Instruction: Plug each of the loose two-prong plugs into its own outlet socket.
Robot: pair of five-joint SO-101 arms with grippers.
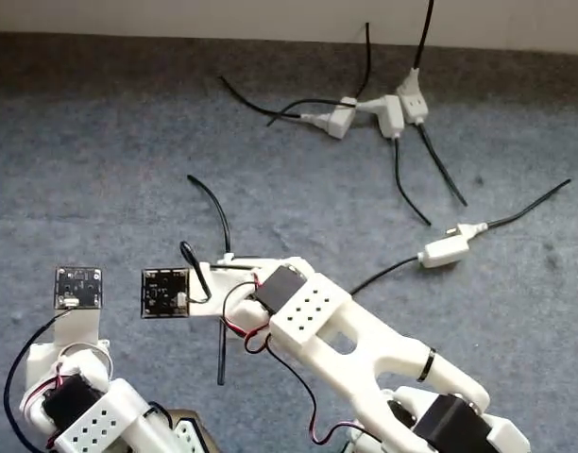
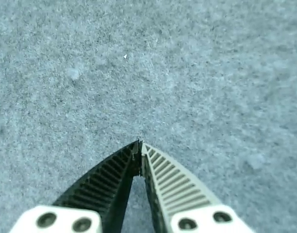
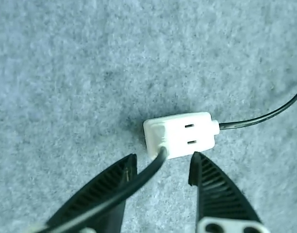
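Outlet block: white, lying flat on the grey carpet, 2 slots facing up. 1 black cord leaves one short end. A 2nd black cord meets the opposite end and runs back over the left finger toward the camera. You cannot tell whether that 2nd cord ends in a seated plug.

Right gripper: wide, holding nothing. 1 dark finger stands on each side of the block's near end, tips just beside it.

Right arm: in the high view you see it stretched from the near right corner to mid-table.

Left gripper: narrow, tips meeting, nothing between them, bare carpet below.

Left arm: at the near left corner, well apart from the block.

Plug cluster: 3 white bodies bunched near the table's far edge, close together, black cords fanning out from them.

Long white body: on the right side of the table, well apart from both arms. A smaller white piece sits against its end, and a black cord trails from each side.
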